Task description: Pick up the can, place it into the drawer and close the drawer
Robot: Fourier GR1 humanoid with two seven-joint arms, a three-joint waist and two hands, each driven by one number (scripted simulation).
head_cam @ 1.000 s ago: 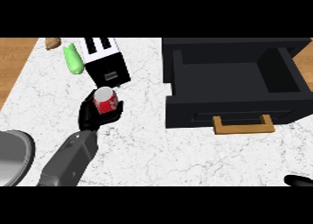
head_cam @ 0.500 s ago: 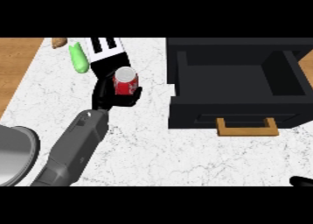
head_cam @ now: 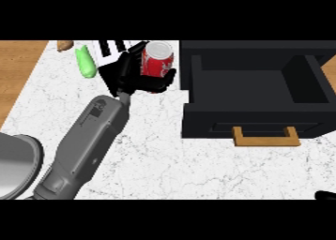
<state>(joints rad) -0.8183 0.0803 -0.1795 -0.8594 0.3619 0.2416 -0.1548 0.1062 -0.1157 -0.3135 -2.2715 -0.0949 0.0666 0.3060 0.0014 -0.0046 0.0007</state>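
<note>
A red can (head_cam: 157, 58) with a silver top is held upright above the white counter, just left of the open black drawer (head_cam: 212, 119). My left hand (head_cam: 129, 77) is shut on the can, its black fingers curled round the lower half. The drawer's inside shows dark and bare, and its wooden handle (head_cam: 265, 137) faces me. Only a black sliver of my right hand (head_cam: 330, 195) shows at the lower right corner.
A green vegetable (head_cam: 86, 63) lies at the back left beside a black-and-white striped box (head_cam: 110, 47) partly hidden by my hand. A brown item (head_cam: 64, 45) sits at the far edge. A grey round part of my left arm fills the lower left.
My left hand has carried the can up and to the right, from the counter's left part to just beside the drawer's left wall. The drawer stays open.
</note>
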